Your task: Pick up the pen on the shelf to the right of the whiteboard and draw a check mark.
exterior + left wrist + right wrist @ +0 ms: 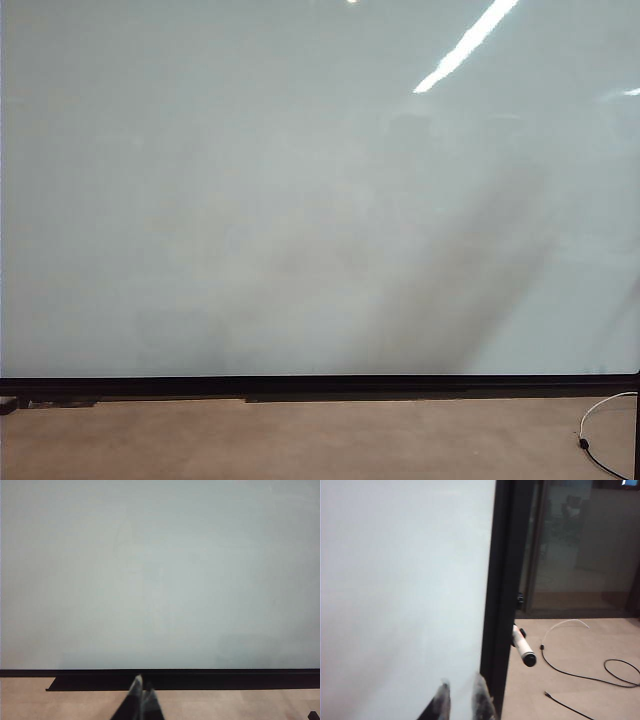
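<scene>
The whiteboard (300,200) is glossy white with a thin black frame and fills the exterior view; neither gripper shows there. In the right wrist view the pen (524,650), white-barrelled with a dark end, juts out from the board's black right frame (500,580); I cannot make out the shelf that carries it. My right gripper (461,690) is in front of the board (405,580), short of the pen and a little to its side, open with nothing between its fingers. My left gripper (142,687) is shut and empty, pointing at the board's lower frame (200,677). No check mark is in view.
A white cable (565,625) and black cables (580,672) lie on the brown floor to the right of the board. One cable loop (600,430) shows at the exterior view's lower right. A dark glass wall (570,555) stands behind.
</scene>
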`<control>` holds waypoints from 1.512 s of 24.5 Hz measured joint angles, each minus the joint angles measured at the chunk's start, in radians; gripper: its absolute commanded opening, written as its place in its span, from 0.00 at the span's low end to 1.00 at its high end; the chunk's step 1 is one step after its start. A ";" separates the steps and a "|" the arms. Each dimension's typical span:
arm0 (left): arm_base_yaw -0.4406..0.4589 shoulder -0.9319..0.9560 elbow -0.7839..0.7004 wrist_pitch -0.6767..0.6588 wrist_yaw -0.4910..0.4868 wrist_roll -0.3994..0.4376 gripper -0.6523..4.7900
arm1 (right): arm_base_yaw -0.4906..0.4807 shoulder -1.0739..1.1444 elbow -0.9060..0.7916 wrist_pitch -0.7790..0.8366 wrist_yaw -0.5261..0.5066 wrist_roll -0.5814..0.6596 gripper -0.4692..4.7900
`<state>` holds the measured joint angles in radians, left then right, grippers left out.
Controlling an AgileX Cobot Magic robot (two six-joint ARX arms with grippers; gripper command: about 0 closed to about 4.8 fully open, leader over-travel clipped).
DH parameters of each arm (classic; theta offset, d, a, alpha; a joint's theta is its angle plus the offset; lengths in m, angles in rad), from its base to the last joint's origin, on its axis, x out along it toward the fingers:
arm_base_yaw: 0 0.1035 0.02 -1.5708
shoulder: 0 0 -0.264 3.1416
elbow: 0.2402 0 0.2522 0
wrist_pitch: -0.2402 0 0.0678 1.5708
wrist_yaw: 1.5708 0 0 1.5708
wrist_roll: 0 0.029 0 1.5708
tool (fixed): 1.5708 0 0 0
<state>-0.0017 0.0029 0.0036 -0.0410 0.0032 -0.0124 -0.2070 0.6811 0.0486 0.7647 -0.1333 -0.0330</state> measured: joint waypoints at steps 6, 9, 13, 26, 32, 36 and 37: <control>0.000 0.000 0.000 0.000 0.000 0.000 0.11 | -0.067 0.095 0.000 0.105 -0.052 0.001 0.21; 0.000 0.000 0.000 0.000 0.000 0.000 0.11 | -0.108 0.186 0.021 0.157 -0.105 0.002 0.32; 0.000 0.000 0.000 0.000 0.000 0.000 0.11 | -0.128 0.280 0.064 0.181 -0.153 0.004 0.33; 0.000 0.000 0.000 0.000 0.000 0.000 0.11 | -0.135 0.624 0.167 0.414 -0.182 0.005 0.38; 0.000 0.000 0.000 0.000 0.000 0.000 0.11 | -0.164 0.691 0.177 0.459 -0.182 0.004 0.39; 0.000 0.000 0.000 0.000 0.000 0.000 0.11 | -0.199 0.715 0.177 0.499 -0.184 0.003 0.46; 0.000 0.000 0.000 0.000 0.000 0.000 0.11 | -0.208 0.719 0.177 0.510 -0.185 0.003 0.47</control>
<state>-0.0017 0.0029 0.0036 -0.0410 0.0032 -0.0120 -0.4149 1.4006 0.2260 1.2751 -0.3180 -0.0296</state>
